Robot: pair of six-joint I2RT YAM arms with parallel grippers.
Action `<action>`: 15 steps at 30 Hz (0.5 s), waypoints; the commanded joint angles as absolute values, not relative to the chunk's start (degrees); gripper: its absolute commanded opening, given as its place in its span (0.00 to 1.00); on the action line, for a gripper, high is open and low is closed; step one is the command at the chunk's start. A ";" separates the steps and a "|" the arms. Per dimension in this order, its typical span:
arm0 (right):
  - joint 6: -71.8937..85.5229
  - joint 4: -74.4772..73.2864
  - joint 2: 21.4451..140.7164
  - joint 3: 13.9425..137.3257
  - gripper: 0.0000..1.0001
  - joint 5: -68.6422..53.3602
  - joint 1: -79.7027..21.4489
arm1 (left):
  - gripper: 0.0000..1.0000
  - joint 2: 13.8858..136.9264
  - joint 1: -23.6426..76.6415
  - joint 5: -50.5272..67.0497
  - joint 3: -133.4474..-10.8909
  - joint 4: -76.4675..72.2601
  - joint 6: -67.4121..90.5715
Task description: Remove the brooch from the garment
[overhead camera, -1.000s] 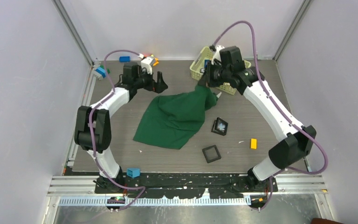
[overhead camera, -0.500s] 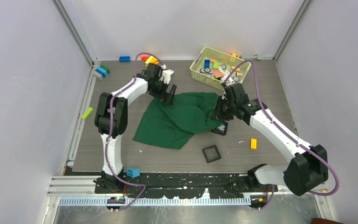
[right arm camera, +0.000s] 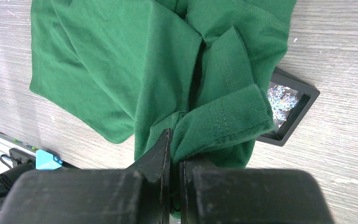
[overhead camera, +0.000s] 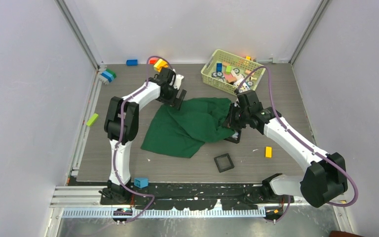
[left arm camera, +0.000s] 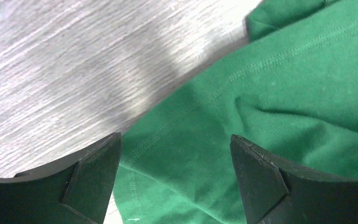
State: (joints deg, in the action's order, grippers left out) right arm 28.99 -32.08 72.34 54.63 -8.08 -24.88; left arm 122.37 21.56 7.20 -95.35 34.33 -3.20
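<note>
Brooch (right arm camera: 282, 99) lies glittering in a black square tray (right arm camera: 279, 138), at the garment's (right arm camera: 121, 60) 4 o'clock edge in the top view; a cloth fold overlaps the tray. Right gripper (right arm camera: 175, 140) is clenched on a bunched hem fold. Left gripper (left arm camera: 175, 149) is spread wide over the garment's 11 o'clock edge. Second tray (overhead camera: 223, 162) sits at 5 o'clock, apart.

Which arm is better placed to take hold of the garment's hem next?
Left. The left gripper is open, with the stitched hem of the garment lying between its fingers. The right gripper is shut on a fold beside the black tray.
</note>
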 commanded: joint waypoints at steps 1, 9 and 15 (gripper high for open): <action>28.40 -29.58 70.21 55.39 0.00 -8.04 -24.83 | 0.89 125.07 22.70 2.17 -99.79 32.80 -2.01; 28.28 -29.33 69.59 54.73 0.00 -7.88 -24.79 | 0.70 132.81 22.76 -0.33 -108.17 44.52 -0.86; 28.80 -28.40 69.92 55.36 0.01 -7.87 -24.81 | 0.02 128.71 22.58 9.12 -101.41 43.63 -1.81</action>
State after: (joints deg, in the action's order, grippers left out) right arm 28.84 -31.46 71.61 54.63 -8.05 -24.88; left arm 130.76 22.76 3.22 -106.87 40.73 -0.60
